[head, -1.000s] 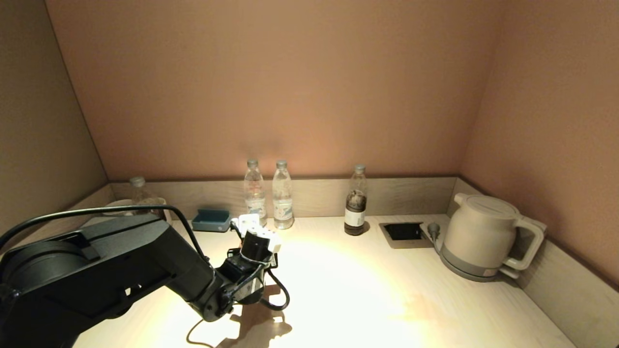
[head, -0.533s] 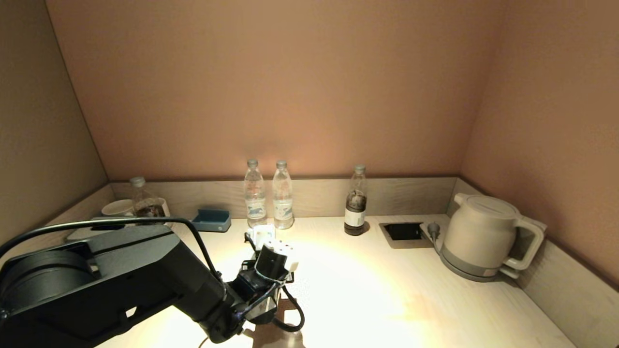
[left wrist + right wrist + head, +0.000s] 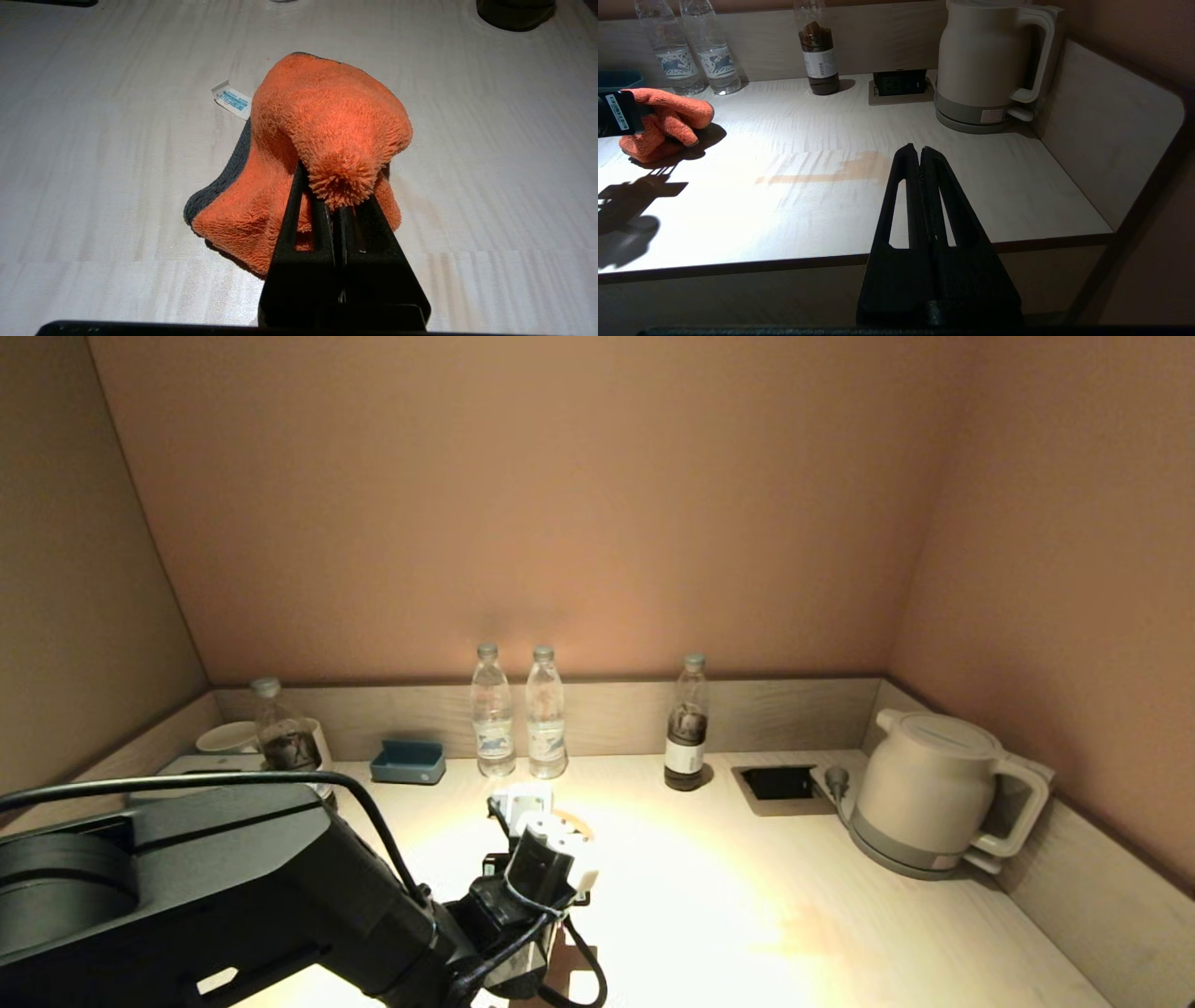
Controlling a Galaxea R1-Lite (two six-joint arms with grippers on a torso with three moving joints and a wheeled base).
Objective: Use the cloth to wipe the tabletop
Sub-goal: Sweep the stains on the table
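Cloth (image 3: 327,121) is pinched by the left pincer (image 3: 337,205), whose jaws are closed tight on a tuft of it, while its lower folds are pressed on the tabletop (image 3: 490,154) left of centre. A wiping stroke is judged to be under way. An orange-brown smear (image 3: 840,170) is seen further right, so the cloth is next to be dragged across it under steady pressure. The right pincer (image 3: 920,154) is kept shut and empty at the front edge.

A hard pool of light burns out the middle of the tabletop (image 3: 709,896) in the head view, while the walls sit in dim warm gloom. Sharp dark arm shadows fall on its near-left part. Wrist views are crisp, slightly grainy.
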